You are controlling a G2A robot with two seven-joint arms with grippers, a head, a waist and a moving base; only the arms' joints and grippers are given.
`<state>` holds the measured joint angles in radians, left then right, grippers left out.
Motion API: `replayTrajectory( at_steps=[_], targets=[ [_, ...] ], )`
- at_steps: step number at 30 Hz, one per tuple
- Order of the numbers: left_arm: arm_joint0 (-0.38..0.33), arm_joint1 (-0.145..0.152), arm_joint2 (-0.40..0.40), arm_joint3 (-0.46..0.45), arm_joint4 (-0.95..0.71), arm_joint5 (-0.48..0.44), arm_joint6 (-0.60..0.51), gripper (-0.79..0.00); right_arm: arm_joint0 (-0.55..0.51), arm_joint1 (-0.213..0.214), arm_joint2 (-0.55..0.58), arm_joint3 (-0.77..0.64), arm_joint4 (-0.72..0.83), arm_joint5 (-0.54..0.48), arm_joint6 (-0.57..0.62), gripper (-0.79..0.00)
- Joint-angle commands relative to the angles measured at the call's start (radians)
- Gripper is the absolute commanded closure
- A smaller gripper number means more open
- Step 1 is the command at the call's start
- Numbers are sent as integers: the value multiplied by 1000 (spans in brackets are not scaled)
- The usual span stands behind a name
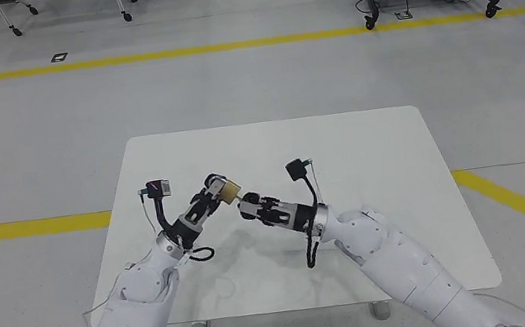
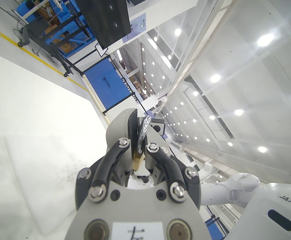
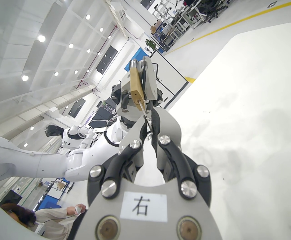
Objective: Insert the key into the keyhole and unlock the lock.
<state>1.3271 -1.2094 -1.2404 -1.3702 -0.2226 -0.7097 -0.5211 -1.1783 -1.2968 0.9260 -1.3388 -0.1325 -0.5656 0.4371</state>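
1. The key (image 3: 142,106) shows as a short silver blade; its head is buried between the fingers of the right end effector (image 3: 147,120), which is clamped on it.
2. The blade meets the base of the brass lock (image 3: 136,86); how deep it sits cannot be told.
3. The left end effector (image 2: 141,127) is clamped on the lock above the worktop (image 1: 342,152), hiding most of its shackle.
4. Counted: one lock, one key, two end effectors.
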Motion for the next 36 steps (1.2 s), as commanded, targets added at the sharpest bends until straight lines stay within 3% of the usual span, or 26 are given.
replayTrajectory(
  at_steps=[1, 22, 29, 36],
  targets=[
    [1, 1, -2, -2, 11, -6, -5, 0, -2, 3, 7, -3, 8, 0, 18, 0],
    [11, 10, -11, -18, 158, -15, 10, 0, -34, 27, 59, -53, -48, 45, 95, 0],
    [16, 3, -10, -3, 23, 51, 61, 0, -44, 29, 57, -70, -48, 29, 97, 0],
    [6, 2, -4, 2, -16, 95, 25, 0, -35, 23, 41, -58, -10, 17, 84, 0]
  ],
)
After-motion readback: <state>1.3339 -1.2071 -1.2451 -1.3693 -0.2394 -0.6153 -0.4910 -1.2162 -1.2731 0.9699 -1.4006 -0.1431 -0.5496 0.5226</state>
